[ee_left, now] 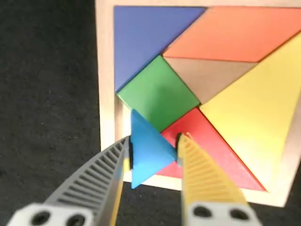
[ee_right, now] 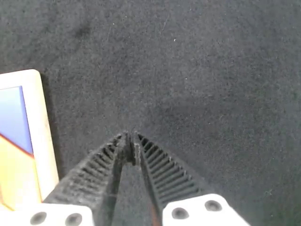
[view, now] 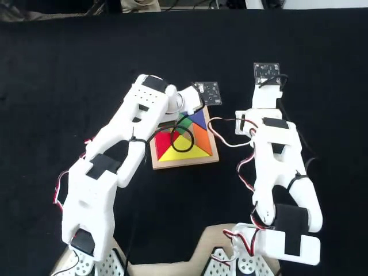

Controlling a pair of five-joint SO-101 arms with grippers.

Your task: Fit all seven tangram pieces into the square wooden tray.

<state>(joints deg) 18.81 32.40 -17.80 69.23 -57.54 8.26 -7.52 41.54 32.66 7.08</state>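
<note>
The square wooden tray [view: 185, 161] lies mid-table and holds the dark blue [ee_left: 146, 37], orange [ee_left: 235, 33], tan [ee_left: 207, 75], green [ee_left: 157, 94], yellow [ee_left: 258, 108] and red [ee_left: 211, 146] pieces. My left gripper [ee_left: 153, 153] is over the tray's corner, opening around a small light blue triangle [ee_left: 146, 153] that sits tilted above the red and green pieces. The left arm [view: 132, 126] covers part of the tray from above. My right gripper [ee_right: 130, 143] hangs shut and empty over the black cloth beside the tray's edge [ee_right: 40, 127].
Black cloth [view: 299, 46] covers the whole table. The right arm [view: 276, 155] stands just right of the tray. A cable loop [view: 183, 142] hangs over the tray. The arm bases [view: 230, 253] sit at the near edge.
</note>
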